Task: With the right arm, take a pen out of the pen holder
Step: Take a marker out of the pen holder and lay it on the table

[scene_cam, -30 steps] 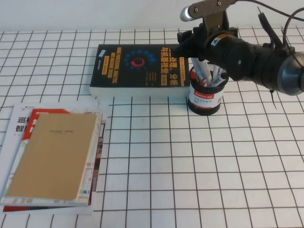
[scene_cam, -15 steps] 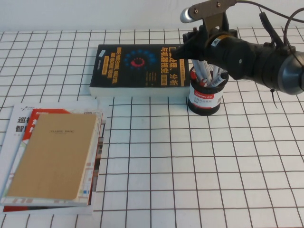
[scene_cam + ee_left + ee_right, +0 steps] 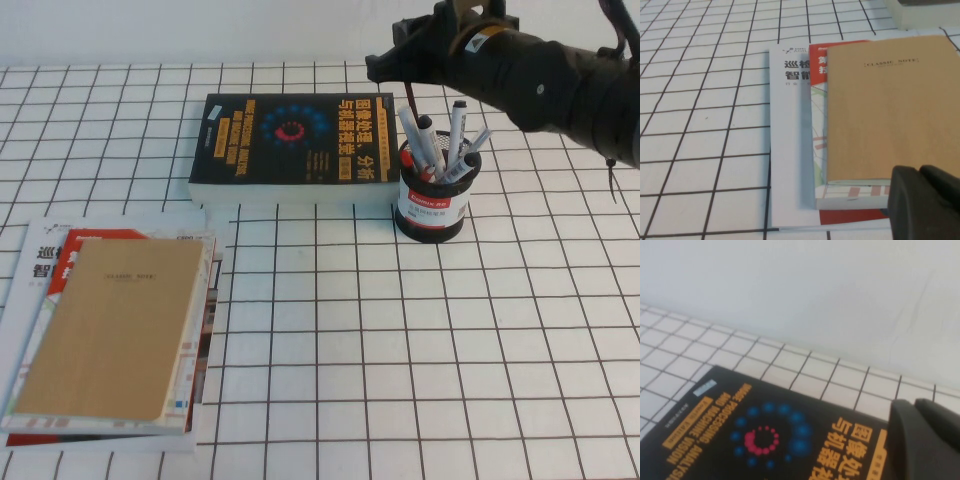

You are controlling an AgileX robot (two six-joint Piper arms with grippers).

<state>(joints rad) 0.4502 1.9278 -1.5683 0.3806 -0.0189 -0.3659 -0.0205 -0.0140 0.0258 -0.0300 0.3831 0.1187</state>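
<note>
Far left, the left gripper (image 3: 925, 205) hangs over the near edge of the kraft notebook (image 3: 115, 325), which tops a stack of booklets. I can't tell whether it's open or closed, and it's well apart from the action anyway. Next along is the black book (image 3: 290, 145), lying flat.

Just beside the book's right end sits the pen holder (image 3: 432, 205), a round black cup with a red-and-white label, and the pens (image 3: 455, 125) are in it. They stand close to upright and fan outward a little, caps up.

The right gripper (image 3: 385, 68) is above the holder, a bit to its left and toward the far wall, over the book's right end. Its jaws are closed, but I can't tell if they've pinched 1 pen or nothing. The right wrist view only shows book cover, table, wall and part of the gripper.

My read: the pens lie below and slightly right of the jaws, so pulling 1 out means going straight up along its axis. The gridded table (image 3: 400, 380) is flat with plenty of room around the cup, though the cup could tip.
</note>
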